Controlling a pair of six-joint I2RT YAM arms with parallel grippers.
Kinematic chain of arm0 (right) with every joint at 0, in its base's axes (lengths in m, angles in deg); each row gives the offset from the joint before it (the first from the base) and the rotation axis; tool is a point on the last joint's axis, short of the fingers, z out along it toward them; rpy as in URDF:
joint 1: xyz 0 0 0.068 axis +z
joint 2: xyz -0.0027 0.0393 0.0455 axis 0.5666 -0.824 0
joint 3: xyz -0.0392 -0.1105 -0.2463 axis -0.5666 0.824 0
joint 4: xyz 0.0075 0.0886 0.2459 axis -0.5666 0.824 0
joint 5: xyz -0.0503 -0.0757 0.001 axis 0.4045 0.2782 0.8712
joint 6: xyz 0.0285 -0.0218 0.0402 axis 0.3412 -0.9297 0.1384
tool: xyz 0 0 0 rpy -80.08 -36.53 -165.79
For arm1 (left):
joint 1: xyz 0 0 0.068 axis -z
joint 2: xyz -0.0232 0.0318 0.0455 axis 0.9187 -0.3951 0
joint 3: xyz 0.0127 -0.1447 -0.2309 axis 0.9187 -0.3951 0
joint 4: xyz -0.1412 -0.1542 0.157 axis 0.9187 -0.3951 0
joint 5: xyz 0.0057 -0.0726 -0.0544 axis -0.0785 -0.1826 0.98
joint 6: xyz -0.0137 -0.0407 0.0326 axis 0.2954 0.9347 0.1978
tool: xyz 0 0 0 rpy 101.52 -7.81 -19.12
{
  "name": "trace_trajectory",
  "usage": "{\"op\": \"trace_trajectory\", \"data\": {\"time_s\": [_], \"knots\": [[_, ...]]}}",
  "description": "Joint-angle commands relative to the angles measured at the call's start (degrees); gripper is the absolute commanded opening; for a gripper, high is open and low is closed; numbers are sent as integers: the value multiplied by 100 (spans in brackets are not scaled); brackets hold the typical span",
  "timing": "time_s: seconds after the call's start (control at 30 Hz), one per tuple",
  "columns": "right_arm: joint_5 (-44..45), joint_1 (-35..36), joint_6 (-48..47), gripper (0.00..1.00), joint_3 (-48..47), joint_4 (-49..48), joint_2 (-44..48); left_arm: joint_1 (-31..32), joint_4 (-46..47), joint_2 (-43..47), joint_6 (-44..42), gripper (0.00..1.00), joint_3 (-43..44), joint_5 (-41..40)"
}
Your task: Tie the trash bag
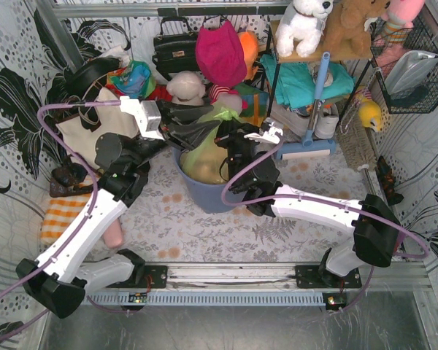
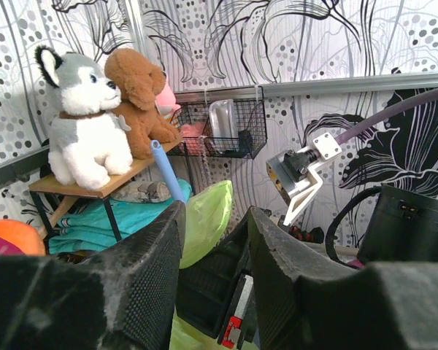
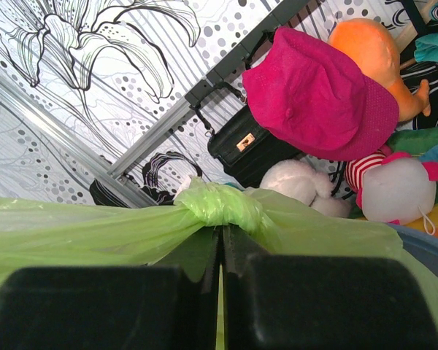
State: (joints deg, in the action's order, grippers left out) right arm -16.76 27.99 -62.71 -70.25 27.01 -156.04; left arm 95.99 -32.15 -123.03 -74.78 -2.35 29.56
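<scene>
From above, the trash bag (image 1: 204, 149) sits in the blue-grey bin (image 1: 204, 193), with its neck gathered between both arms. In the left wrist view, the left gripper (image 2: 215, 211) is wide open and holds nothing. Only the right wrist view shows the right gripper (image 3: 220, 240) closed on the twisted neck. I judge the knot half-made; next, the left gripper must catch the free tail.

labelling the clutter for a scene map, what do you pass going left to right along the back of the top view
black handbag → magenta cap → white plush dog → brown plush toy → wire basket
</scene>
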Motion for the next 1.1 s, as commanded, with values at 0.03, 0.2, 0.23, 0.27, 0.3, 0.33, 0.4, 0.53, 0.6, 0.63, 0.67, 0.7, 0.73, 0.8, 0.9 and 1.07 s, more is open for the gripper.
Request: {"op": "trace_trajectory", "data": {"time_s": [0.03, 0.2, 0.23, 0.27, 0.3, 0.33, 0.4, 0.53, 0.6, 0.63, 0.67, 0.7, 0.73, 0.8, 0.9, 1.07], "knots": [[27, 34, -39, 0, 29, -295, 54, 28, -321, 344, -350, 50, 46, -451], [44, 30, -6, 0, 13, -266, 37, 1, -372, 816, -451, 42, -333, -1558], [38, 29, 1, 0, 13, -253, 44, -55, -502, 839, -434, 42, -341, -1714], [34, 29, 3, 0, 16, -250, 49, -149, -618, 822, -349, 42, -343, -1741], [35, 31, 13, 0, 15, -241, 53, -284, -651, 792, -201, 43, -355, -1672], [36, 35, 7, 0, 13, -240, 58, -433, -591, 745, -13, 43, -422, -1572], [40, 32, -2, 0, 13, -225, 70, -747, -231, 663, 431, 44, -624, -1346], [31, 28, 30, 0, 4, -181, 97, -1531, 618, 114, 1690, 49, -719, 121], [26, 34, 43, 0, 9, -162, 106, -1747, 1220, -174, 2250, 51, -760, 651], [28, 29, 40, 0, 12, -156, 111, -1808, 1542, -295, 2506, 52, -799, 820], [31, 28, 38, 0, 13, -148, 115, -1872, 1808, -403, 2709, 53, -799, 1012], [42, 33, 42, 0, 13, -136, 123, -1899, 2018, -527, 2882, 54, -771, 1172], [44, 34, 50, 0, 20, -127, 124, -1905, 2129, -652, 2984, 55, -732, 1302], [30, 30, 67, 0, 14, -102, 132, -1906, 2331, -874, 3133, 56, -644, 1508], [10, 31, 82, 0, 5, -53, 142, -1911, 2650, -1299, 3332, 58, -466, 1770], [-2, 27, 120, 0, -17, 73, 177, -1933, 3141, -1942, 3655, 61, -30, 1992]]}}
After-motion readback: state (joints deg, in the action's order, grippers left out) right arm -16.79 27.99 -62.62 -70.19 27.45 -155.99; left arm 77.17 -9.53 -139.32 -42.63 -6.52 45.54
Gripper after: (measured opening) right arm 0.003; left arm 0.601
